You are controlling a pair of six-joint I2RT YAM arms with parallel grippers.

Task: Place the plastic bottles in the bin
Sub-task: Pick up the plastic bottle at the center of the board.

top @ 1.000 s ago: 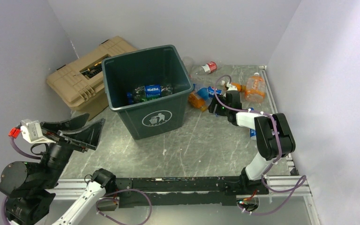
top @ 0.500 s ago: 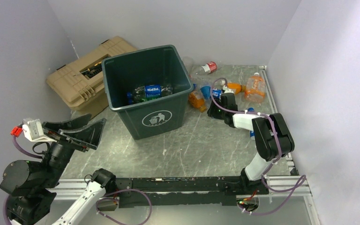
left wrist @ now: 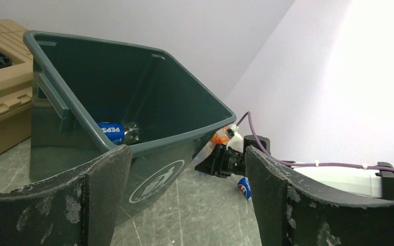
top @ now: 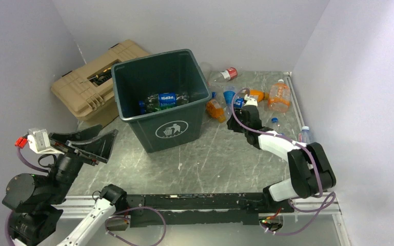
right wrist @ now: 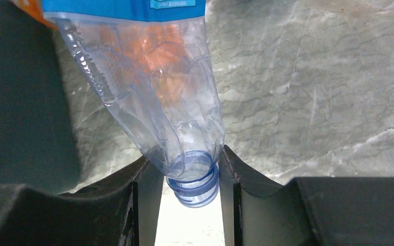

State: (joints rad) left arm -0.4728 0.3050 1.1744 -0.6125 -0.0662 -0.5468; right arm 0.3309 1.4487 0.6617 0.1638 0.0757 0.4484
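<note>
The dark green bin (top: 133,77) stands mid-table with several bottles inside, one with a blue Pepsi label (top: 167,98). My right gripper (top: 237,114) is just right of the bin. In the right wrist view it (right wrist: 191,171) is shut on the open neck of a clear bottle (right wrist: 149,97) with a blue label. Loose bottles lie around it: an orange one (top: 215,110), a clear red-labelled one (top: 227,74) and an orange one (top: 278,97). My left gripper (top: 95,146) is open and empty, left of the bin. In its wrist view it (left wrist: 184,156) faces the bin (left wrist: 72,107).
A tan ribbed hard case (top: 82,84) sits behind and left of the bin. A clear bottle (top: 303,134) lies by the right wall rail. A blue-capped bottle lies near the right arm. Purple-grey walls close in the back and both sides.
The right arm's elbow has dropped toward the near right, uncovering the clear bottle by the rail. Its gripper has stayed among the bottles. The left gripper has barely shifted.
</note>
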